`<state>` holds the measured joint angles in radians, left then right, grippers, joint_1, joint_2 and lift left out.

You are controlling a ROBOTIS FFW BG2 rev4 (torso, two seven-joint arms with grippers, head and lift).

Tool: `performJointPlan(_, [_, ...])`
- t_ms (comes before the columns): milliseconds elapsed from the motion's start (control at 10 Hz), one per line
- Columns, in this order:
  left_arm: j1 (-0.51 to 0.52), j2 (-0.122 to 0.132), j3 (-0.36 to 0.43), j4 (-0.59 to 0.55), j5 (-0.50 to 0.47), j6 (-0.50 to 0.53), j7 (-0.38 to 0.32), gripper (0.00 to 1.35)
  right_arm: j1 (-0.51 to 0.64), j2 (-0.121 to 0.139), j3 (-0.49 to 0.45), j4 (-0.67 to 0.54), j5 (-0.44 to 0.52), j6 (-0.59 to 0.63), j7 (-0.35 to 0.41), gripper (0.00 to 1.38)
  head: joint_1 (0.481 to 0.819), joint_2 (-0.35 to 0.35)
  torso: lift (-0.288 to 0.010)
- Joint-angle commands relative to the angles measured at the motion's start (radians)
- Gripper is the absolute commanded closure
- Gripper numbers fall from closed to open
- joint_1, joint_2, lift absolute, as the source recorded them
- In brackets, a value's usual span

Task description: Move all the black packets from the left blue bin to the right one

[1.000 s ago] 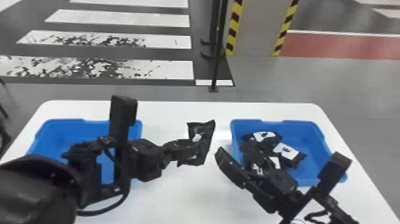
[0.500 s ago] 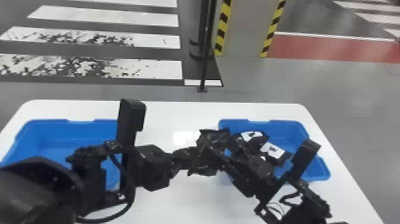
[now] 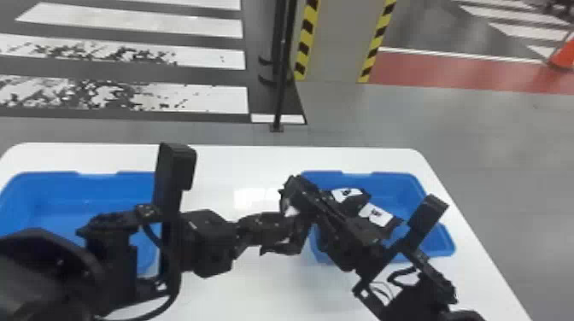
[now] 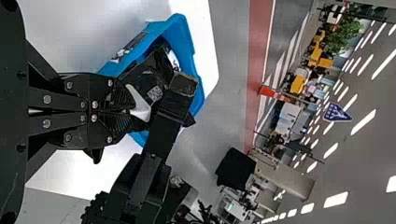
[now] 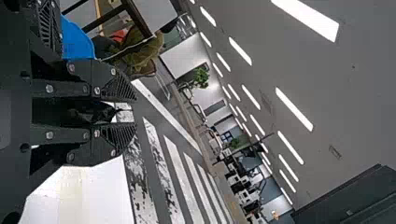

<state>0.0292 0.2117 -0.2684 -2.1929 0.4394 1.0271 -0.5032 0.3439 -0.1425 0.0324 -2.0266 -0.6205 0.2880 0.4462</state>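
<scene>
The head view has swung right, bringing an orange cone (image 3: 563, 55) in at the far right. The left gripper (image 3: 275, 228) and its packet (image 3: 292, 210) have shifted right, closer to the right bin (image 3: 444, 244). The right gripper (image 3: 308, 198), previously apart from that packet, has moved farther out and now overlaps it.

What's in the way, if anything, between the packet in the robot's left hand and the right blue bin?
The right gripper, its fingers parted at the packet, is between that packet, held by the left gripper, and the right blue bin. I see nothing else in the way.
</scene>
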Motion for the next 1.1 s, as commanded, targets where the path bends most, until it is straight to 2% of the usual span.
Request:
performJointPlan(0, [0.003, 0.000, 0.005, 0.000, 0.013, -0.016, 0.000, 1.18, 0.002, 0.001, 0.001, -0.002, -0.012, 0.009, 0.000, 1.28, 0.695, -0.179, -0.140])
performJointPlan(100, [0.015, -0.003, 0.015, 0.000, 0.025, -0.026, 0.003, 0.83, -0.003, 0.003, -0.002, 0.003, -0.022, 0.011, -0.001, 1.28, 0.695, -0.176, -0.140])
performJointPlan(200, [0.035, -0.005, 0.031, 0.000, 0.033, -0.028, 0.005, 0.28, -0.017, 0.006, -0.032, 0.015, -0.018, 0.011, -0.001, 1.28, 0.695, -0.175, -0.140])
performJointPlan(300, [0.071, -0.005, 0.047, 0.000, 0.045, -0.053, 0.002, 0.03, -0.040, 0.004, -0.072, 0.037, -0.014, 0.011, -0.003, 1.28, 0.695, -0.178, -0.140])
performJointPlan(500, [0.162, -0.025, 0.137, -0.047, 0.065, -0.092, -0.023, 0.21, -0.101, -0.011, -0.144, 0.101, 0.030, 0.011, -0.003, 1.28, 0.695, -0.219, -0.140])
performJointPlan(600, [0.211, -0.040, 0.189, -0.088, 0.063, -0.114, -0.025, 0.24, -0.135, -0.017, -0.192, 0.148, 0.072, 0.011, -0.003, 1.28, 0.695, -0.227, -0.140])
performJointPlan(900, [0.322, -0.061, 0.302, -0.145, 0.079, -0.173, -0.031, 0.24, -0.233, -0.031, -0.304, 0.334, 0.232, 0.011, -0.003, 1.27, 0.695, -0.273, -0.140])
performJointPlan(1000, [0.366, -0.072, 0.342, -0.162, 0.079, -0.190, -0.031, 0.24, -0.263, -0.034, -0.310, 0.401, 0.244, 0.011, -0.007, 1.06, 0.695, -0.283, -0.140])
